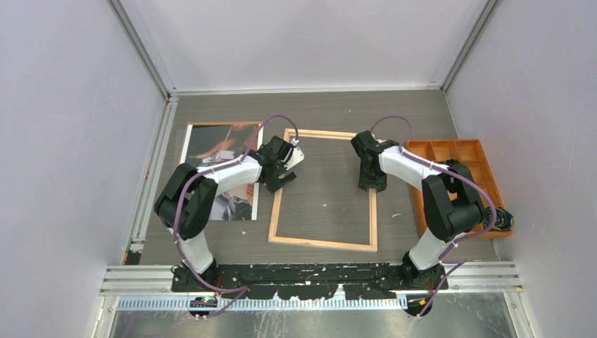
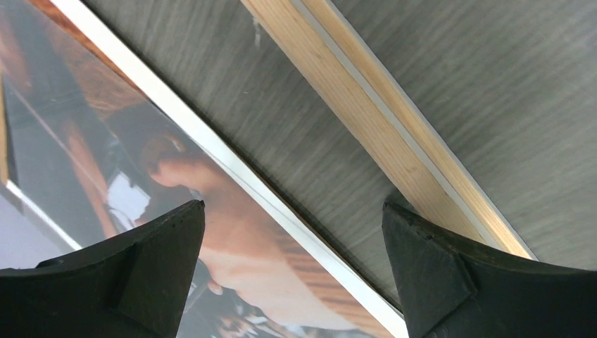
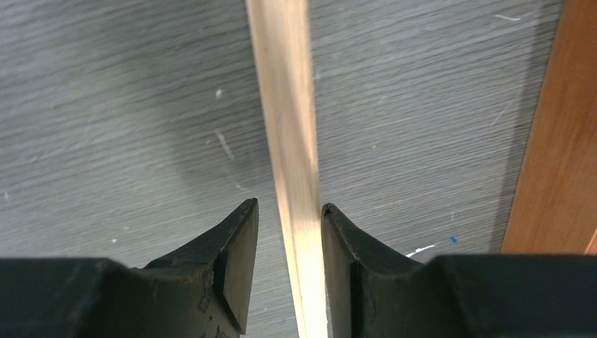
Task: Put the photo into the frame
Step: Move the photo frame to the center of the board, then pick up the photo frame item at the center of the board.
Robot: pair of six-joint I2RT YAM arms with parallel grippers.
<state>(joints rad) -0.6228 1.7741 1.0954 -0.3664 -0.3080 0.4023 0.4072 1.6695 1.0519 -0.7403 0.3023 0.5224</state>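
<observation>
The photo (image 1: 211, 141) lies face up on the table at the left, partly under my left arm. The frame (image 1: 324, 244) lies flat in the middle, light wood side up, with table grain showing through its opening. My left gripper (image 1: 281, 171) is open wide, low over the strip of table between the photo's white edge (image 2: 232, 239) and the frame's left rail (image 2: 366, 127); its right finger touches that rail. My right gripper (image 1: 372, 184) straddles the frame's right rail (image 3: 285, 105) with its jaws narrowly apart; the right finger touches the rail and a small gap shows at the left finger.
An orange compartment tray (image 1: 450, 149) sits at the right edge of the table, close beside the frame's right rail; its side shows in the right wrist view (image 3: 556, 162). White walls enclose the table on three sides.
</observation>
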